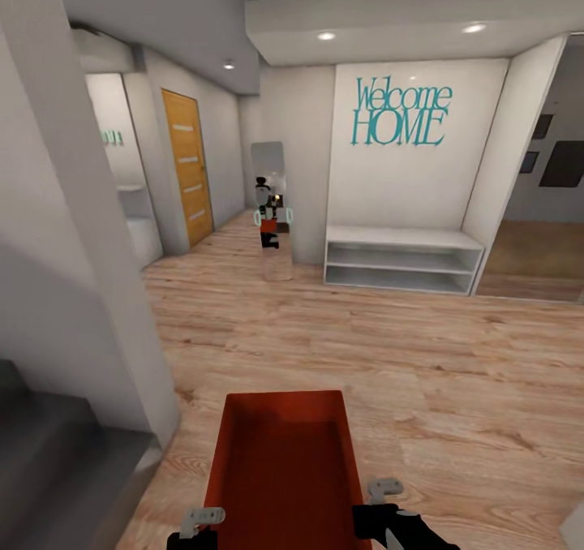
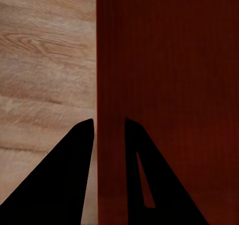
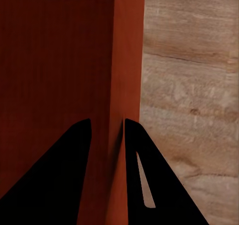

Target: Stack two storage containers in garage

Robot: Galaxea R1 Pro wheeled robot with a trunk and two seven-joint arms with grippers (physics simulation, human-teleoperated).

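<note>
A wooden door (image 1: 188, 165) stands far ahead and to the left of the left gripper (image 2: 108, 135), whose fingers straddle and clamp the left wall of an orange-red storage container (image 1: 280, 461) carried over the plank floor (image 1: 454, 371). The bin sits between both grippers. The right gripper (image 3: 107, 135) clamps the opposite wall in the same way. Beyond them a mirror (image 1: 272, 209) reflects the robot. Farther right, teal wall lettering (image 1: 401, 112) reads "Welcome HOME" above a white shelf (image 1: 401, 259).
</note>
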